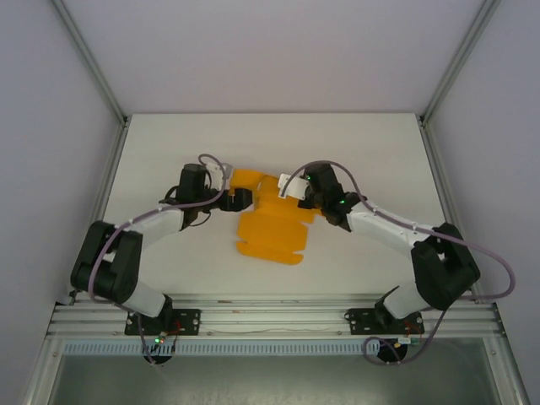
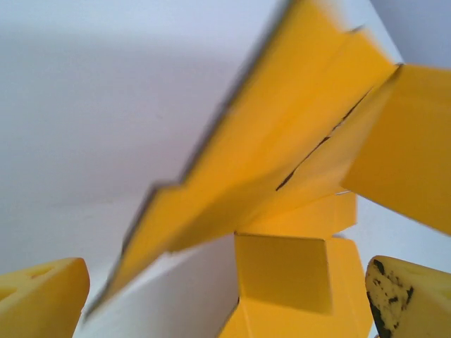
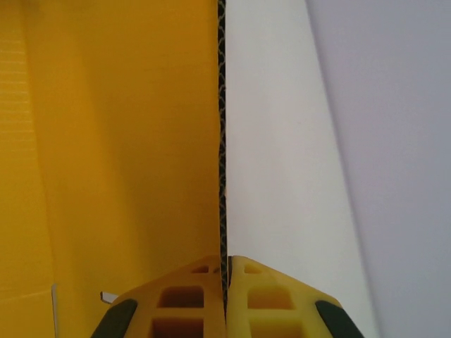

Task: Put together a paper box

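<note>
Where the right end effector (image 3: pixel 225 266) pinches, the paper box (image 3: pixel 120 141) sits.

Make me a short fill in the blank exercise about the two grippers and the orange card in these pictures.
1. The right gripper is ____ on an edge of the paper box.
2. The left gripper has its jaws wide ____, with folded card in front of them.
3. In the top view, the card is held over the table, ____ the two grippers.
Missing words: shut; open; between.
</note>
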